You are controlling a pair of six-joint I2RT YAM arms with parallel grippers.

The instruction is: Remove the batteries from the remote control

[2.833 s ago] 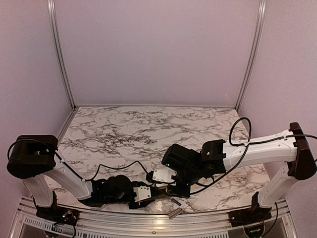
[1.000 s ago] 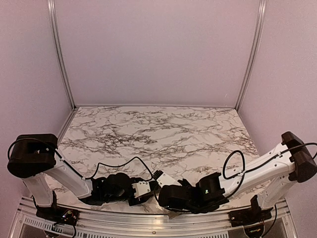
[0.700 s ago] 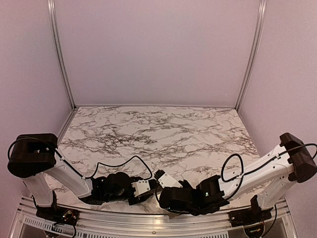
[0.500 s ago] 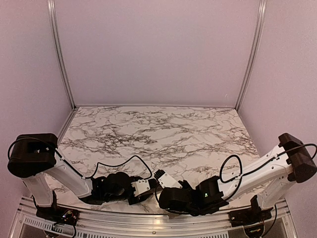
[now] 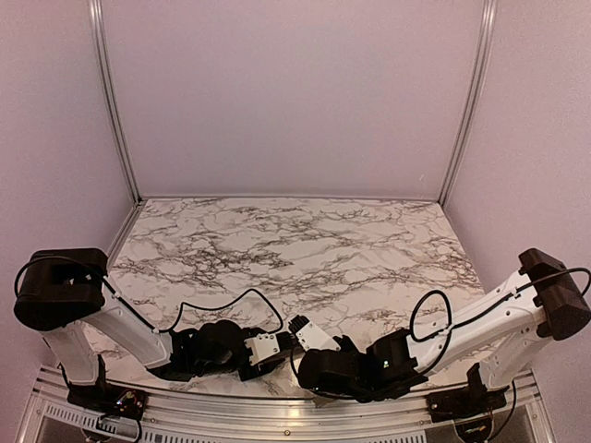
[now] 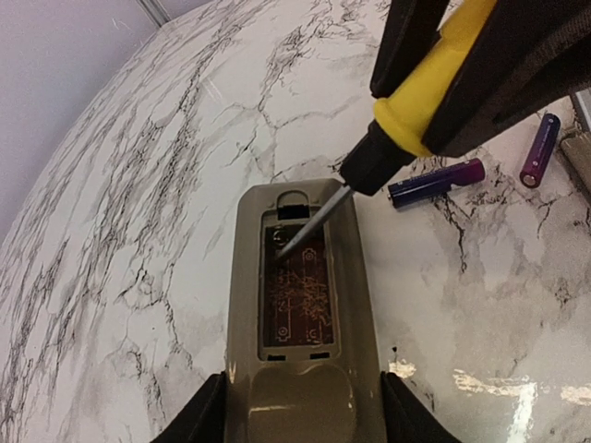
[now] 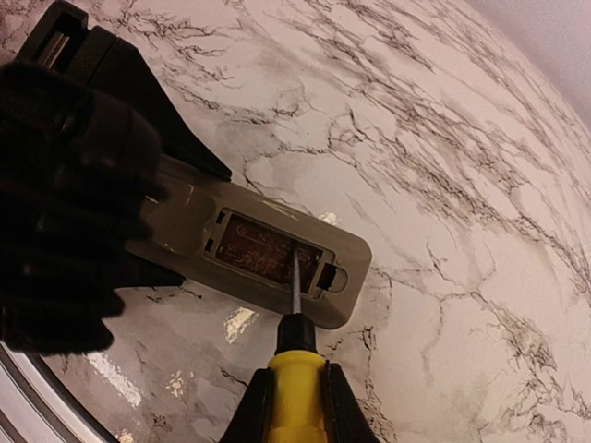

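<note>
Both arms lie folded low along the near edge of the table. The left arm reaches in from the left and the right arm from the right, and their wrists meet near the middle of that edge. The left gripper is clamped on the near end of the remote, one finger on each long side. It holds the remote flat with its grey-beige back up. The battery recess is uncovered and has no cells in it. Its dark floor carries faint printed markings, too small to read, and no brand or other writing is legible anywhere. The right gripper is closed around the yellow handle of a screwdriver. The screwdriver points down at a slant, with its thin shaft tip inside the far end of the recess. The two batteries, dark purple with silvery ends, lie loose on the marble. In the left wrist view they are to the right of the remote's far end. One is just beside the screwdriver's black collar and the other is a little farther out. Neither battery touches the remote or a gripper.
</note>
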